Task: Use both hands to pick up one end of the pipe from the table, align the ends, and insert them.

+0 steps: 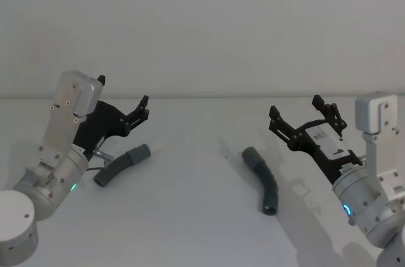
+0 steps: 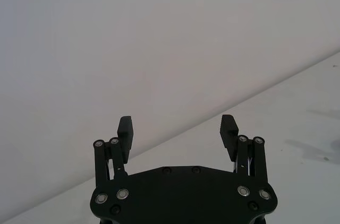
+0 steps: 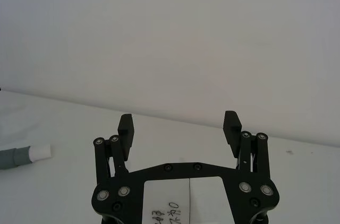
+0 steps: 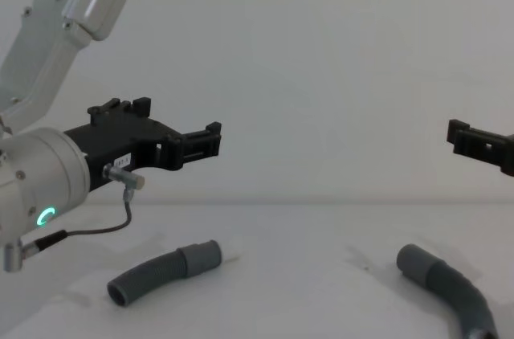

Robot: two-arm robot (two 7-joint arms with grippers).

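My left gripper (image 1: 145, 107) hangs above the table (image 1: 190, 226) on my left side, tilted forward and slightly up. Its two fingers (image 2: 125, 134) are spread wide and released, with the pale wall (image 2: 159, 33) beyond them. A green light (image 4: 46, 215) glows on that wrist.

Below this gripper the short hose (image 1: 122, 164) lies flat on the table, apart from my fingers. It curves gently. Its ribbed open end is nearer to me, and its smooth cuff (image 1: 140, 151) points toward the middle of the table. The cuff ends in a white tip (image 3: 40, 152), which I can see from my right wrist.

My right gripper (image 1: 295, 107) is raised on my right side and angled toward the middle of the table. It too is released, its fingers (image 3: 125, 131) standing wide apart.

The long hose (image 1: 262, 178) lies on the table near this gripper, lower down and toward the middle, and I am not touching it. It bends along its length. Its smooth grey end (image 4: 414, 259) is turned toward the short hose, and the rest runs back toward me.

The two hoses rest well apart, with bare white table between them. Both of my grippers are held in the air above the table, one over each side.
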